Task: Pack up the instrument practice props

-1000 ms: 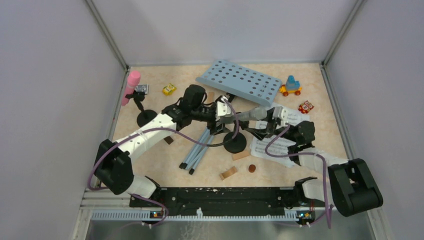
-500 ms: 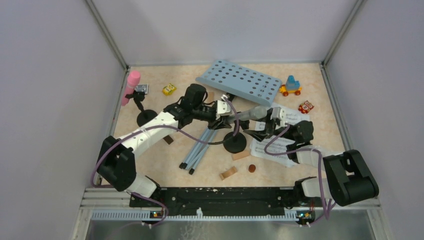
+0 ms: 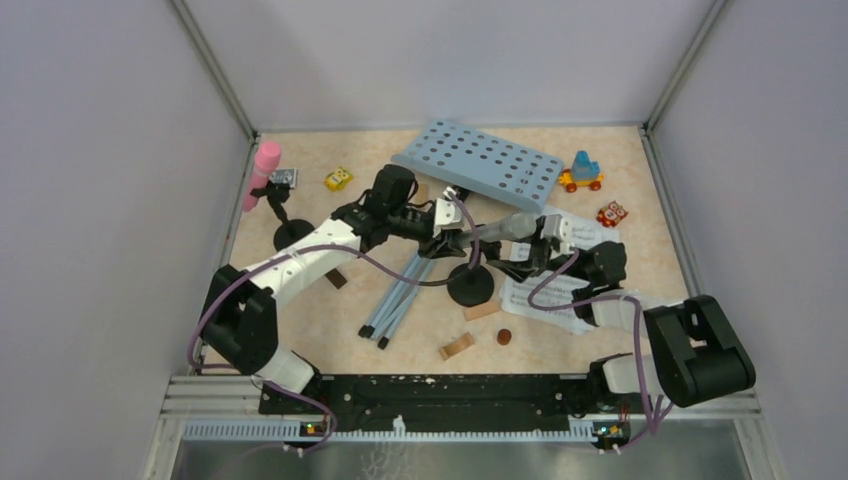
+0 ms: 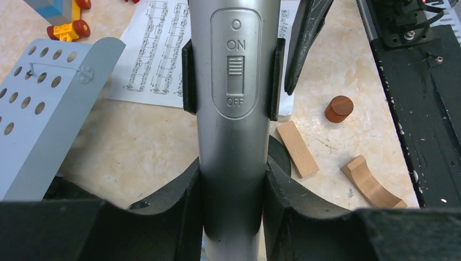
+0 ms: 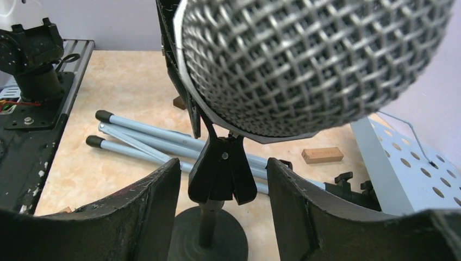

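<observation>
Overhead, both arms meet at mid-table over the silver microphone (image 3: pixel 495 229), which lies nearly level above a black round-based mic holder (image 3: pixel 470 289). The left gripper (image 3: pixel 447 226) is at its handle end and the right gripper (image 3: pixel 522 256) sits below its head end. From this height neither grip can be read.

The left wrist view settles one. Its black fingers (image 4: pixel 175 215) press both sides of the barrel, clamped just below the ON/OFF switch (image 4: pixel 235 73), and the holder's clip (image 4: pixel 188 79) hugs the barrel beyond them.

The right wrist view settles the other. Its fingers (image 5: pixel 142 209) stand apart, flanking the clip's hinged joint with a narrow gap on each side. The mesh head looms above and the round base shows below.

Only the overhead view shows the pink microphone (image 3: pixel 264 168), tilted in a second holder (image 3: pixel 291 235) by the left wall. The pale blue perforated rack (image 3: pixel 482 164) lies at the far side. Its grey-blue tripod legs (image 3: pixel 397 296) lie bunched on the table beside the first holder's base. White sheet-music pages (image 3: pixel 590 235) lie beside and under the right arm. Toy vehicles (image 3: pixel 582 172) and wooden blocks (image 3: pixel 457 346) are scattered about.
</observation>
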`<state>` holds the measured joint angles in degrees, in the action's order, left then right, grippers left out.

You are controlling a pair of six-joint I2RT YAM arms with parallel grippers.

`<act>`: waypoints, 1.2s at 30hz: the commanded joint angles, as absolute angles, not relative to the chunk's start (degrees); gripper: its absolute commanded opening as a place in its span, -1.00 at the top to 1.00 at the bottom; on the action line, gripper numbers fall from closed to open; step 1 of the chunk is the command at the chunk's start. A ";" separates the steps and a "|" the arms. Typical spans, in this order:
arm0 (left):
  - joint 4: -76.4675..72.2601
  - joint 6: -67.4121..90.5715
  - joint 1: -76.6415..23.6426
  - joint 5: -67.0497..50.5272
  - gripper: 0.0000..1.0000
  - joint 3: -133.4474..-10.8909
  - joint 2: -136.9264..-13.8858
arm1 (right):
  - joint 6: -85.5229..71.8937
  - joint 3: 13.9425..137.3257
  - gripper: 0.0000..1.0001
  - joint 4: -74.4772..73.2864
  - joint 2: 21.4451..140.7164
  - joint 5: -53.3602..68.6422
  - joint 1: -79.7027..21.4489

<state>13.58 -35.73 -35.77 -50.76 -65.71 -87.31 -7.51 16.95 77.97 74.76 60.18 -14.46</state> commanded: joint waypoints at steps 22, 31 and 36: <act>5.81 -23.25 -28.66 -54.28 1.00 -66.34 -82.26 | -4.90 16.58 1.00 80.09 74.78 59.52 -13.97; 5.26 -0.38 -25.00 -20.69 1.00 -60.59 -72.06 | 2.26 15.99 1.00 66.55 67.75 52.64 -13.98; 15.58 6.87 -25.05 -12.93 1.00 -56.18 -71.33 | 5.38 17.27 1.00 57.62 63.72 50.47 -13.97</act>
<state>7.14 -2.81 -25.06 -24.38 -60.80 -71.61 0.75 15.79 62.78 67.07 53.32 -14.41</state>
